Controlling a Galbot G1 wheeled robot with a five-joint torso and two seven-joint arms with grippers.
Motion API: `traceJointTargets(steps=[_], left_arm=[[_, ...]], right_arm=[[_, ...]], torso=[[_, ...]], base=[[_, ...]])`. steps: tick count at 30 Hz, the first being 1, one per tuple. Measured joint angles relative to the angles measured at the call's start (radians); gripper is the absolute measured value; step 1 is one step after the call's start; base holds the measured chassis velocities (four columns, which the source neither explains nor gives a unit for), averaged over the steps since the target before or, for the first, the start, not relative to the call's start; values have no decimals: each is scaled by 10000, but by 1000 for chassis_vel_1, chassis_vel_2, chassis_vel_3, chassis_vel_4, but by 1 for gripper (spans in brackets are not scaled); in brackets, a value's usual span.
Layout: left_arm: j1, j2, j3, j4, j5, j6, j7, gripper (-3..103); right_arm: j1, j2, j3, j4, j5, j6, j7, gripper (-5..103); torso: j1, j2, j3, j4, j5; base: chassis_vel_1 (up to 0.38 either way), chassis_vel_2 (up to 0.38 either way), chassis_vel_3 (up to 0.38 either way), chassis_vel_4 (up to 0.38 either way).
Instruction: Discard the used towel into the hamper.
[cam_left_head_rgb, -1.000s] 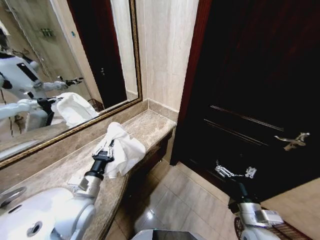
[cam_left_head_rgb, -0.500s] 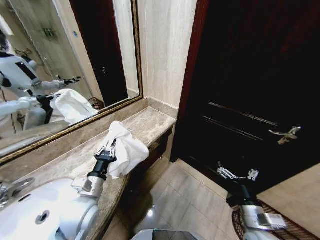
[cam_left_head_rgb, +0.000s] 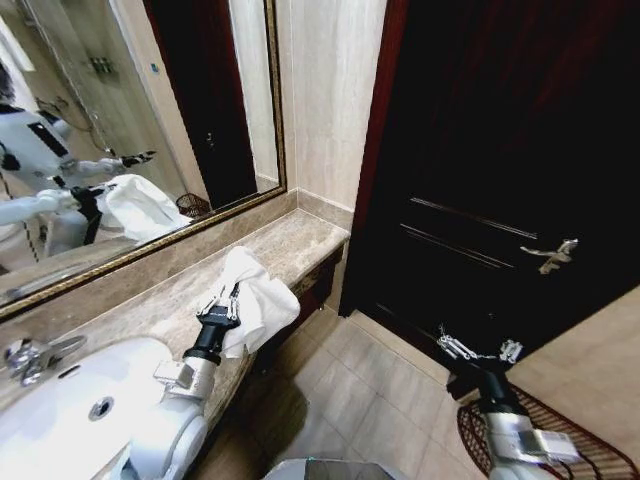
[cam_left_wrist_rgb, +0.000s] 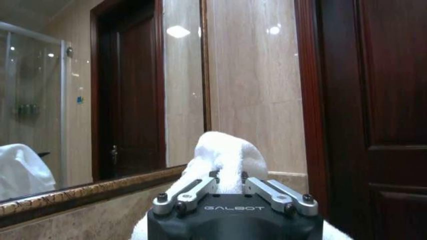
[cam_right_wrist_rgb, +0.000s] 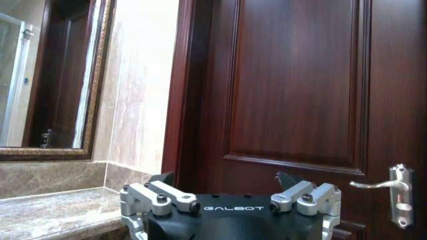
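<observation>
Head view: the robot faces a bathroom corner with a marble vanity counter (cam_left_head_rgb: 290, 245), a gold-framed mirror (cam_left_head_rgb: 120, 130) above it and a dark wooden door (cam_left_head_rgb: 500, 170) with a silver lever handle (cam_left_head_rgb: 550, 255) ahead. The left gripper (cam_left_head_rgb: 222, 305) is raised over the counter's front edge, clenched on a white towel (cam_left_head_rgb: 255, 295) — the cloth bunches above the fingers and drapes down past the edge. A white sink basin (cam_left_head_rgb: 60, 410) with a chrome faucet (cam_left_head_rgb: 30, 355) sits beside the left arm. The right gripper (cam_left_head_rgb: 480, 350) hangs low over the tiled floor in front of the door, its fingers spread apart and holding nothing. The hamper (cam_left_head_rgb: 590, 440), a dark wire basket, stands on the floor at the robot's right, just beside the right arm and well apart from the towel.

Left wrist view: the left gripper (cam_left_wrist_rgb: 230, 182) pinches the towel (cam_left_wrist_rgb: 227, 152), which rises in a white mound between the fingers.

Right wrist view: the right gripper (cam_right_wrist_rgb: 230, 192) stands spread and empty, facing the door (cam_right_wrist_rgb: 300, 80) and its handle (cam_right_wrist_rgb: 393, 192).
</observation>
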Motion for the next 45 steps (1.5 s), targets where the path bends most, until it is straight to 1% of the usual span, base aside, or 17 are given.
traceJointTargets(steps=[7, 11, 16, 29, 40, 42, 45], left_arm=[[-36, -6, 146, 11, 69, -7, 6, 6], [-20, -10, 180, 15, 72, -57, 6, 6], [-14, -2, 186, 15, 74, -81, 11, 6], [2, -4, 347, 5, 168, -90, 9, 6], [27, -43, 634, -14, 350, -35, -230, 6], [30, -63, 717, -19, 383, 3, -370, 6], [46, -74, 762, -17, 419, 10, -405, 6]], right_arm=[[30, 0, -20, 21, -1, -39, -2, 100], [48, 0, -17, 59, -2, -81, -3, 100], [55, 0, -22, 89, 0, -86, -4, 100], [97, 0, -42, 158, -10, -86, 42, 100], [163, 0, -47, 186, 55, -136, 59, 100], [149, 0, -55, 172, 90, -89, 61, 100], [120, 0, -60, 157, 100, -52, 61, 100]], torso=[[0, 0, 0, -4, 1], [0, 0, 0, 0, 0], [-1, 0, 0, -3, 1], [2, 0, 0, -3, -1], [-2, 0, -2, -3, 1], [-18, -39, -22, -1, 0], [-39, -86, -41, 0, 1]], base=[[56, -95, -106, 44], [47, -144, -122, 43], [-16, -141, -125, -1], [-92, -112, -108, -115], [-121, -123, -125, -126], [-126, -130, -139, -102], [-118, -119, -121, -115]])
